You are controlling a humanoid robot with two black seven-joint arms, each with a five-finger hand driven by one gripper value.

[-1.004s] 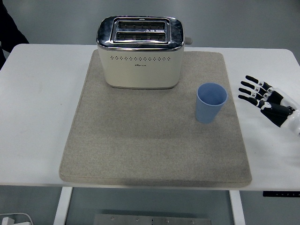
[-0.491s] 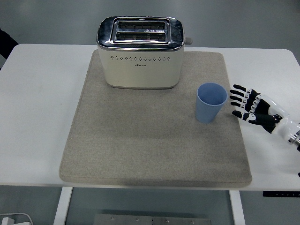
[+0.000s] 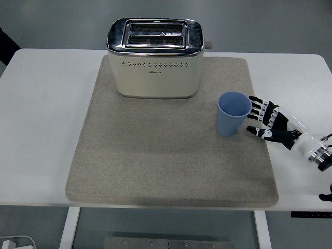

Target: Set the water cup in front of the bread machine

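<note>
A light blue water cup [image 3: 233, 112] stands upright on the right part of a beige mat [image 3: 155, 155], to the front right of a cream and chrome toaster [image 3: 154, 58] at the mat's back. My right hand [image 3: 262, 119] is just right of the cup with its fingers spread, fingertips close to the cup's side. It holds nothing. The left arm is out of view.
The white table [image 3: 41, 119] lies bare around the mat. A dark sleeve of a person [image 3: 6, 46] shows at the top left edge. The mat in front of the toaster has nothing on it.
My right hand has moved left across the table, from near the right edge to just beside the cup. The cup and toaster have not moved.
</note>
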